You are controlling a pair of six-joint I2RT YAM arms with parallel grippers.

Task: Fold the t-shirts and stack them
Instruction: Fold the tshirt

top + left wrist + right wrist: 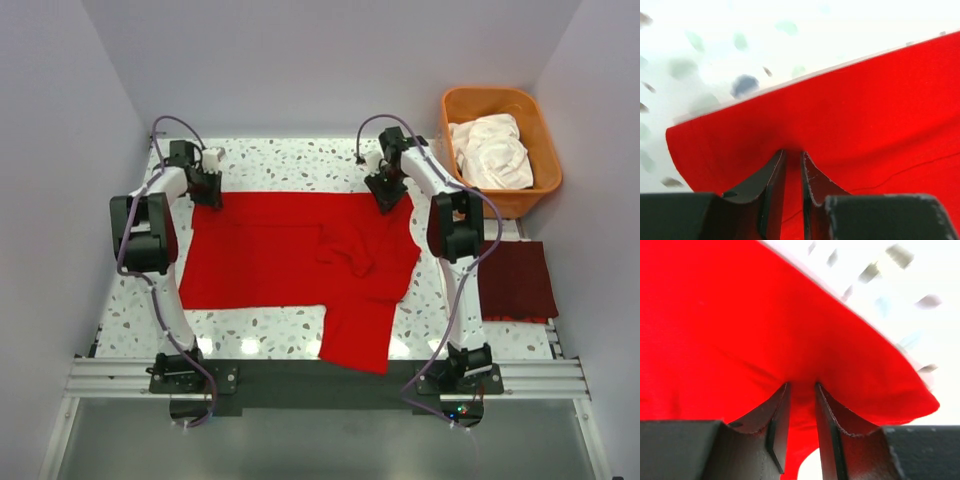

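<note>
A bright red t-shirt [290, 260] lies spread on the speckled table [290, 165], one sleeve hanging toward the near edge. My left gripper [208, 192] is slightly open at the shirt's far left corner; in the left wrist view the jaws [792, 155] stand a little apart over the red cloth [865, 115]. My right gripper [386, 200] is slightly open at the far right edge; in the right wrist view the jaws [801, 387] stand apart over red cloth [730, 325]. A folded dark red shirt [515, 280] lies at the right.
An orange basket [500, 105] at the back right holds a crumpled white shirt [490, 150]. White walls close in the table on three sides. A metal rail [320, 375] runs along the near edge.
</note>
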